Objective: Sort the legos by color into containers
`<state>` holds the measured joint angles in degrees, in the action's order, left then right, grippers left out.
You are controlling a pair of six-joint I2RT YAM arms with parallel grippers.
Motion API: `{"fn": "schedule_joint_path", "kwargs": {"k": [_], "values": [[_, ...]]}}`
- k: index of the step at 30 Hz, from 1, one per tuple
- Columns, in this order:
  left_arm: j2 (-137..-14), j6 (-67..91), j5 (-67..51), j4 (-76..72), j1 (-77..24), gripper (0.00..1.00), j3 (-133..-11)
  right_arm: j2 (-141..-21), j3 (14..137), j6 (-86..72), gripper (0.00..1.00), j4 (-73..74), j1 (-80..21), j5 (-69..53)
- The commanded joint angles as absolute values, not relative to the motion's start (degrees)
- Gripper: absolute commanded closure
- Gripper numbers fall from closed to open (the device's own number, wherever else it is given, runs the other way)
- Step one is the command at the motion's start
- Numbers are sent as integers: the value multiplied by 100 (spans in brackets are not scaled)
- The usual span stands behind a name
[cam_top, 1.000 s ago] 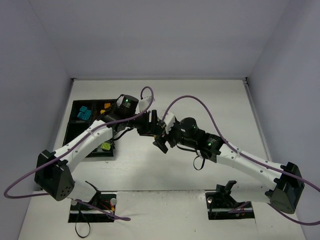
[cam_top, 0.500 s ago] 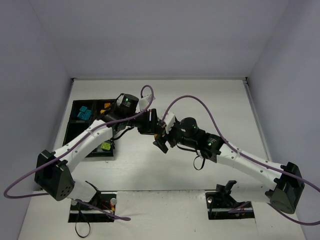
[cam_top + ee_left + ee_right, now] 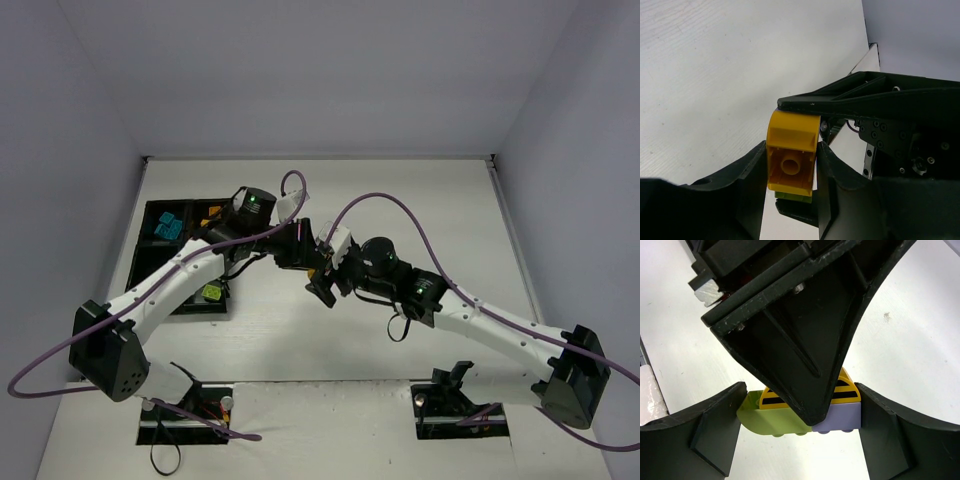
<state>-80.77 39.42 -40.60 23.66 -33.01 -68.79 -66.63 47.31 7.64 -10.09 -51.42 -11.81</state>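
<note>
Above mid-worktop [image 3: 400, 200] the two arms meet over one mixed stack, a hold that looks meant for pulling colours apart. The left end effector [image 3: 791, 171] is clamped on the yellow brick [image 3: 792, 135], fingers pressing its two sides. The right end effector [image 3: 802, 424] is closed on the layer beneath: one pad against the lime brick [image 3: 767, 419], the other against the lilac brick [image 3: 840, 418] beside it. Opposed grips let each arm brace while the other pulls. No brick has separated yet. The black tray [image 3: 152, 255] lies at about 9 o'clock from the stack, well apart, with teal bricks [image 3: 168, 227] in its 11 o'clock compartment.
</note>
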Motion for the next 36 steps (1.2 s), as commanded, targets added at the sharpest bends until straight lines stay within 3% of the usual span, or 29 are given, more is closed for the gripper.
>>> {"fn": "schedule_joint_path", "kwargs": {"k": [1, 20, 36], "values": [[-7779, 3876, -3955, 2153, -3068, 94, -7207, -6504, 4606, 738, 100, -1178, -5142, -1160], [-7418, 3744, -4096, 2338, -2567, 94, -7189, -6934, 4324, 668, 100, -984, -5142, -1195], [-7295, 3156, -2954, 3128, -2189, 94, -7304, -7418, 4535, 492, 100, -870, -5142, -976]]}}
